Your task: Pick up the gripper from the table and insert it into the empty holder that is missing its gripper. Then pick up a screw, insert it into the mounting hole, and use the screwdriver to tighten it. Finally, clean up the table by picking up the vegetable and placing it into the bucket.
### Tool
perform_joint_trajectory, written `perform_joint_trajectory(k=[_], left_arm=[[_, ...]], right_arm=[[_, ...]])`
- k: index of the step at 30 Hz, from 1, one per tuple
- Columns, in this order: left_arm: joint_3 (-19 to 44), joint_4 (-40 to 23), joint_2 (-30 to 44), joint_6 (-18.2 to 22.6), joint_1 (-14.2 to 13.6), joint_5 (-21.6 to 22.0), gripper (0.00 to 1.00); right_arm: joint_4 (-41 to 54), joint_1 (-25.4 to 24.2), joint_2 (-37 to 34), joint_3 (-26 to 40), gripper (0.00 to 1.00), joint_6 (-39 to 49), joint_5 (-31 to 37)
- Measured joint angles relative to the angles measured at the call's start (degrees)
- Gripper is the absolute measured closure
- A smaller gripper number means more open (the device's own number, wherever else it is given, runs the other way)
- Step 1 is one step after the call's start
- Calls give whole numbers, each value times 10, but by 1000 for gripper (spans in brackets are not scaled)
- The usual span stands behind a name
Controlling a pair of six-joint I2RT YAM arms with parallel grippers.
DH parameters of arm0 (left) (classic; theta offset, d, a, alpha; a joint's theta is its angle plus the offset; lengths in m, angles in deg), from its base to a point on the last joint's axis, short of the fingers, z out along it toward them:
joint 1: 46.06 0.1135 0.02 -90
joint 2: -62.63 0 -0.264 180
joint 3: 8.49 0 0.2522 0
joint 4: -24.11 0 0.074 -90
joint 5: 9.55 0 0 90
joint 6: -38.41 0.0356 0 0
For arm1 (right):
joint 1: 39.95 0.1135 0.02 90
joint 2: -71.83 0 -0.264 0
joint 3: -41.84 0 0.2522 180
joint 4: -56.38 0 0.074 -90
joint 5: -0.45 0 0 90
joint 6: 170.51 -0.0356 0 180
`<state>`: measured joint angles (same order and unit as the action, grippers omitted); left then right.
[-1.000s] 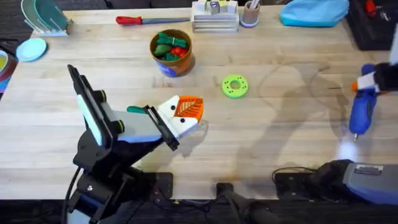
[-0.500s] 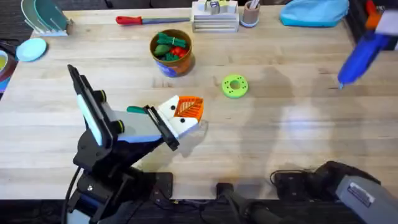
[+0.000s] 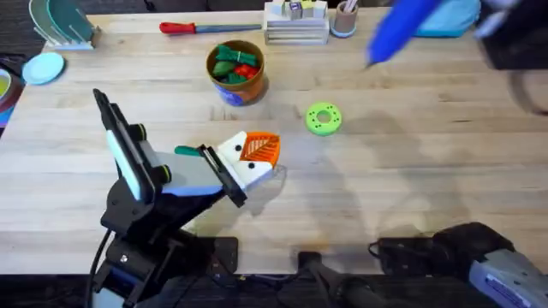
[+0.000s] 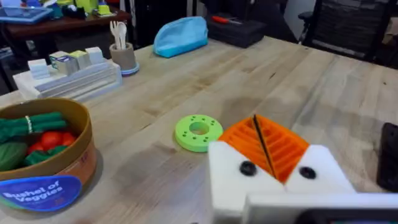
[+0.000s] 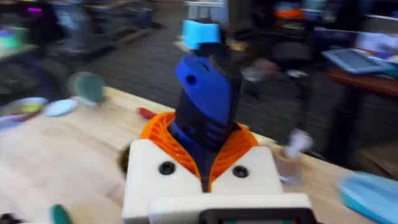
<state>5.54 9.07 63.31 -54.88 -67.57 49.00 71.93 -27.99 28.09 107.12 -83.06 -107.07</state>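
Note:
My left gripper [image 3: 257, 147] rests low over the table's middle, shut, its two orange ribbed gripper wedges [image 4: 267, 144] pressed together. Each wedge sits in a white holder [image 4: 333, 177] with a black screw [image 4: 247, 168] in its hole. The blue screwdriver [image 3: 401, 30] hangs tilted over the table's back right, tip pointing down and left. My right gripper [image 5: 205, 155] is shut on the screwdriver [image 5: 208, 102]. Behind the left gripper stands the tan bucket [image 3: 248, 87], with green and red vegetables [image 3: 229, 62] inside. The bucket [image 4: 46, 180] also appears in the left wrist view.
A green disc [image 3: 323, 118] with a hole lies right of the bucket. Along the back edge are a red-handled driver [image 3: 193, 27], a stack of trays [image 3: 295, 30], a cup [image 3: 344, 19] and a blue pouch [image 3: 458, 17]. Dishes [image 3: 43, 67] sit far left.
The right arm has swung the blue screwdriver from the table's right edge up and leftward to the back of the table. The left arm and bucket have not moved.

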Motion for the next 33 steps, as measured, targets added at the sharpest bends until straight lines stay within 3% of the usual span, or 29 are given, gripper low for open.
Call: perform_joint_trajectory(k=[6,16,20,33], left_arm=[[0,0,0,0,0,0,996],[0,0,0,0,0,0,996],[0,0,0,0,0,1,996],[0,0,0,0,0,3,996]], right_arm=[[-136,163,-48,-71,981,-31,-12],[-326,366,-152,-74,981,-38,-19],[-321,390,-167,-74,981,-39,-23],[-309,390,-172,-74,981,52,-38]])
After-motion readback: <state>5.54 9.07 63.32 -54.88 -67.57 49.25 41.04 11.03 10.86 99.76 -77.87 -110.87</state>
